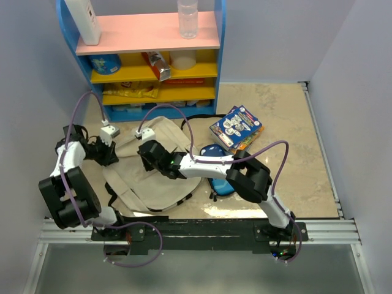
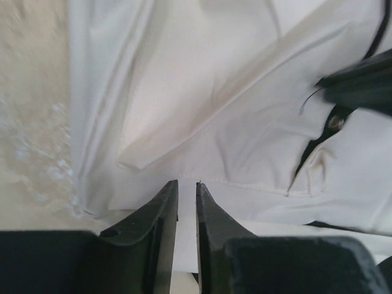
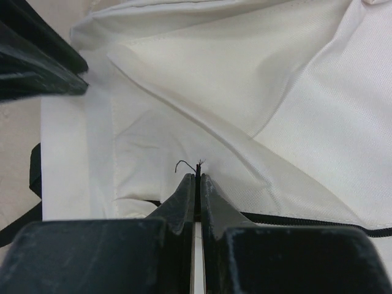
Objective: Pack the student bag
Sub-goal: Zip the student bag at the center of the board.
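Observation:
The student bag (image 1: 156,177), beige with black zipper lines, lies flat on the table between the arms. My left gripper (image 1: 115,157) is at the bag's left edge. In the left wrist view it (image 2: 187,182) is slightly open over the bag's fabric (image 2: 214,110), with nothing between the fingers. My right gripper (image 1: 143,154) is over the bag's upper middle. In the right wrist view it (image 3: 198,176) is shut on a thin black zipper pull (image 3: 198,168) with a loose thread, next to the zipper line (image 3: 306,219).
A blue pencil case (image 1: 215,181) lies right of the bag, partly under the right arm. A colourful box (image 1: 236,127) lies further right. A blue shelf (image 1: 147,55) with a bottle (image 1: 187,18) and packages stands behind. The right gripper's dark body (image 2: 361,79) shows in the left wrist view.

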Robot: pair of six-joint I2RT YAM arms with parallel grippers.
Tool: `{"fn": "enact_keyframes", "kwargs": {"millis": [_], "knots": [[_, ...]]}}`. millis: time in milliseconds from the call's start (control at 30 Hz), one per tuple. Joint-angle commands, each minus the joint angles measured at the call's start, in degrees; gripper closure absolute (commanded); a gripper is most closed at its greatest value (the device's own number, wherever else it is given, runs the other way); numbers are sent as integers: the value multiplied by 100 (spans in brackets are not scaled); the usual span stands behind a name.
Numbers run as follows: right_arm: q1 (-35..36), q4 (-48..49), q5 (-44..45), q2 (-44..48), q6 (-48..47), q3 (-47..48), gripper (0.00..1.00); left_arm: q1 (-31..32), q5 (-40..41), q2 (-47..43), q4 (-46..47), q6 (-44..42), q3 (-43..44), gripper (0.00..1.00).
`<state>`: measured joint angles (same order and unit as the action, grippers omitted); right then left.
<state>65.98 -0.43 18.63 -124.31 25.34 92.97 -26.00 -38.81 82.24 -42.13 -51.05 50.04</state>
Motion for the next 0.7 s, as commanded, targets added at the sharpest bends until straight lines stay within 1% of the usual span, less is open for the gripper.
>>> {"fn": "enact_keyframes", "kwargs": {"millis": [0,100,233,367,533,667], "knots": [[-41,350,316,311,85,124,100,383,-839,-638,-612,42,577,71],[-58,350,290,293,163,186,100,796,-830,-656,-612,-124,332,67],[-155,464,194,416,375,46,100,1026,-866,-630,-332,-265,-151,65],[-199,509,184,522,445,-24,100,1044,-962,-656,-471,-721,-205,64],[-269,623,132,636,568,-112,100,1044,-1181,-656,-804,-1293,-249,56],[-313,666,71,663,638,-95,100,1053,-1427,-648,-1130,-1933,-249,50]]}}
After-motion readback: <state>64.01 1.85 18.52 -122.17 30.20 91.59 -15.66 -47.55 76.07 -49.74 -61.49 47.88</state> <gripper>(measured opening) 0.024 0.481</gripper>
